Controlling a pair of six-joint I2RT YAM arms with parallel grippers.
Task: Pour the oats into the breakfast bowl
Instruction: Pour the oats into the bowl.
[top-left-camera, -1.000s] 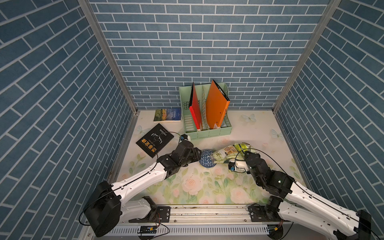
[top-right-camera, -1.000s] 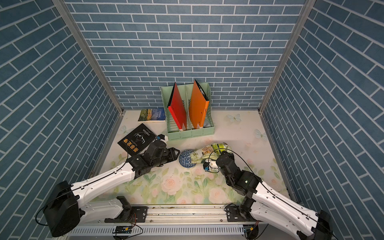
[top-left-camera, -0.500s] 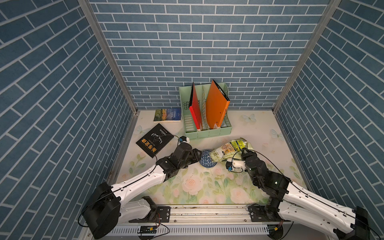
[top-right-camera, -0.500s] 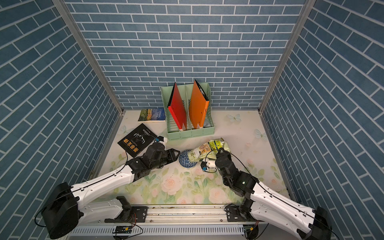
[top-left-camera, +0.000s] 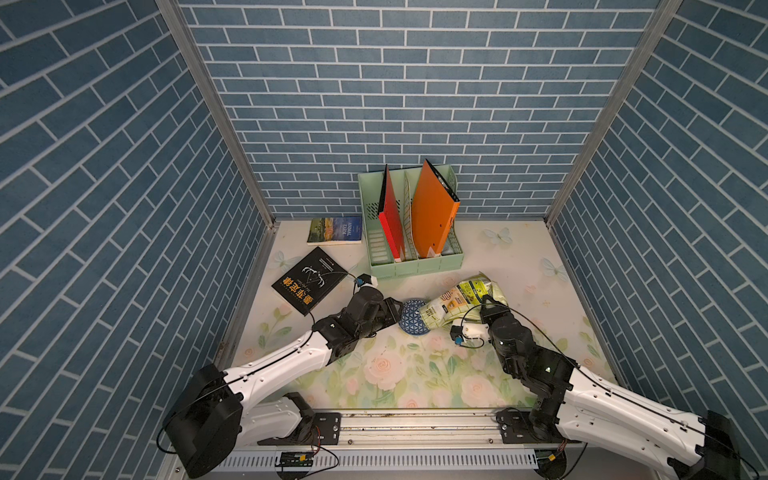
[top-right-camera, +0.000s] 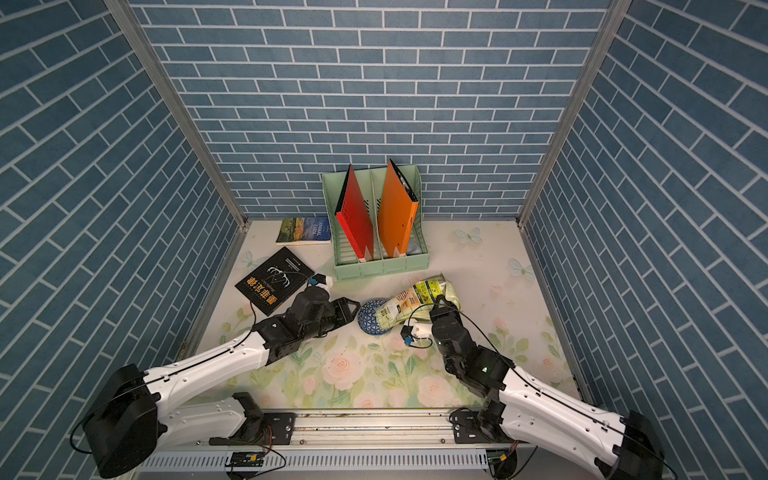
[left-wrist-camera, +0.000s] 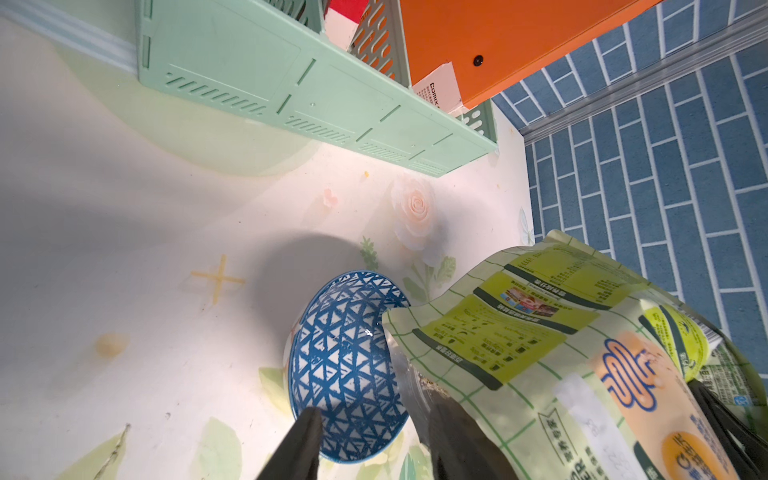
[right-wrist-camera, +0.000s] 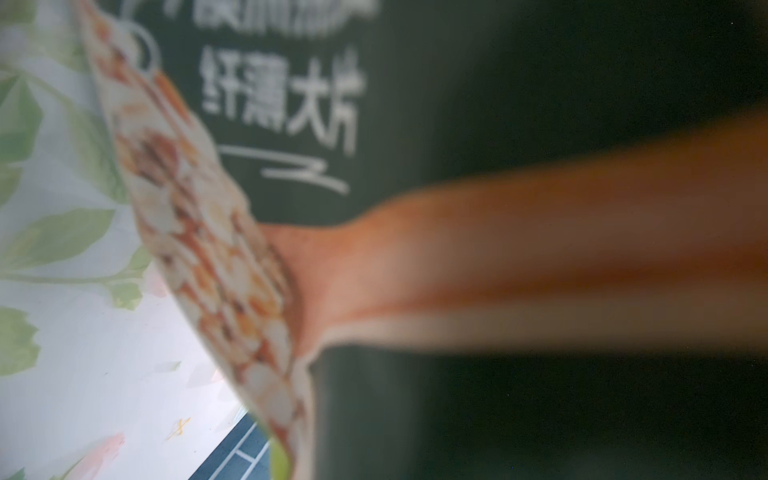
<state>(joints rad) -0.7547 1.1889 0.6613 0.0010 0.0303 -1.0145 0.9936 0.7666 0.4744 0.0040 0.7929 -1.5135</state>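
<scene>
Only the right jaws grip: left empty, right pouch (left-wrist-camera: 540, 357).

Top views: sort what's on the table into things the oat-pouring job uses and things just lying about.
In use: oat pouch; breakfast bowl; left gripper, part open and empty near the bowl; right gripper, holding the pouch.

Lying about: black book; landscape-cover book; green file rack; red folder; orange folder.

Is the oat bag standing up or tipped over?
Tipped over. The oat bag slants sideways with its mouth at the blue bowl, and the right pincer grips it.
</scene>
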